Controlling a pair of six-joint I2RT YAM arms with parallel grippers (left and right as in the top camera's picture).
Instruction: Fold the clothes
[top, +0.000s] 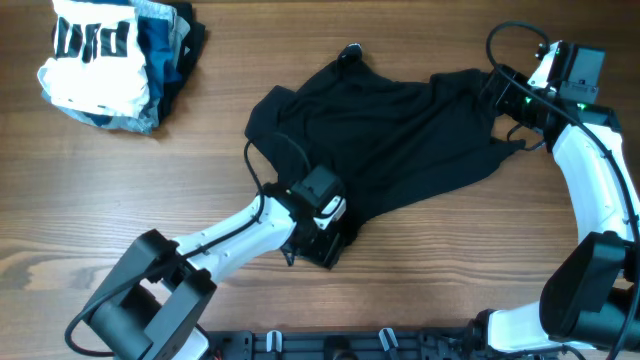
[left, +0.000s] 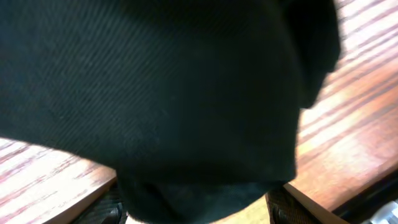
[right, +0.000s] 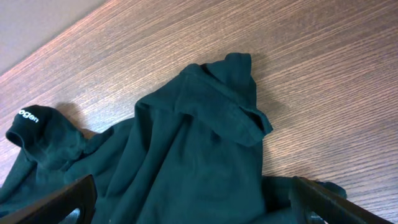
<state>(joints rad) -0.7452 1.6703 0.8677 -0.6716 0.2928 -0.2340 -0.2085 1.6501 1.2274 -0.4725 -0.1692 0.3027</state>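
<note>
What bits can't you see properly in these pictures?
Left wrist view: the black garment fills it, blurry, so whether the left gripper has pinched it is unclear.
Right wrist view: the white logo curls away, partly unreadable.
Overhead: the folded pile is cut by the top edge.

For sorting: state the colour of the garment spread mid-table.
The garment is black; overhead view shows it best.

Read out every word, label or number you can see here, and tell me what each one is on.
"ogen": white lettering on a bunched edge of the black garment, right wrist view; any letters before it are hidden by the fold.
Overhead, that same mark is only a white speck, too small to read.
Striped white garment: black stripes only, no readable text.
Left wrist view: no text.
</note>
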